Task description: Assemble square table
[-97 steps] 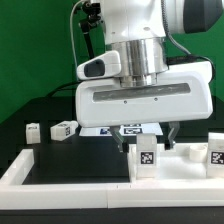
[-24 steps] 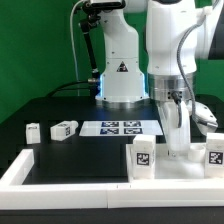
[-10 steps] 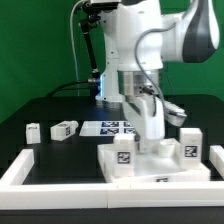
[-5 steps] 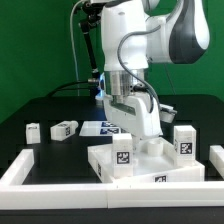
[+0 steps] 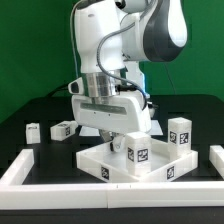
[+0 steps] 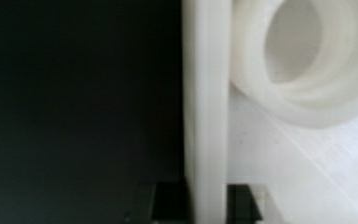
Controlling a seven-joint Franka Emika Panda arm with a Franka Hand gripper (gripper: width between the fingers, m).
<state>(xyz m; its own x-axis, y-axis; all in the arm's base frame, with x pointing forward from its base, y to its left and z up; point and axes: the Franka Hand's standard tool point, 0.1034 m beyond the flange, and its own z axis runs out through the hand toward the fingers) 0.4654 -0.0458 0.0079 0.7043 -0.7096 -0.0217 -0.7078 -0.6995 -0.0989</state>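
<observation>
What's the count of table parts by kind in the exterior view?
Table top: 1
Loose legs, on the exterior view's left: 2
Upright legs, at the table top: 2
Total: 5

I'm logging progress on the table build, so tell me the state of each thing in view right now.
pincer: shut on the tabletop's rim.
tabletop: flat on the table, two legs fitted.
legs at the exterior view's left: loose on the table, apart from it.
legs at the exterior view's right: fitted in the tabletop, standing upright.
</observation>
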